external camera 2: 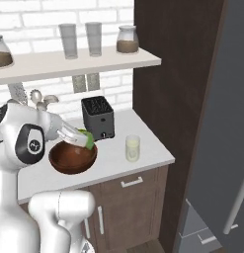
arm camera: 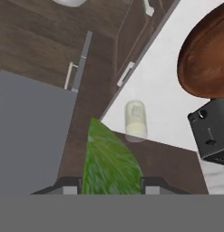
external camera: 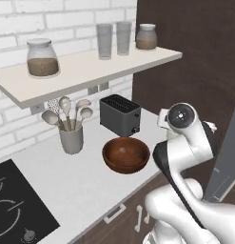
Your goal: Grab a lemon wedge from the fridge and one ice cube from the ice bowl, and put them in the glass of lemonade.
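Above the bowl (external camera 2: 72, 157), the arm reaches forward; its end effector (arm camera: 111, 181) is partly closed on what looks like a green wedge (arm camera: 109, 158), glass (arm camera: 135, 120) beyond

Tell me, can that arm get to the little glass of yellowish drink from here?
Probably yes. The glass stands alone on bare counter beside the wooden bowl, near the gripper, nothing between them. The gripper holds a green wedge.
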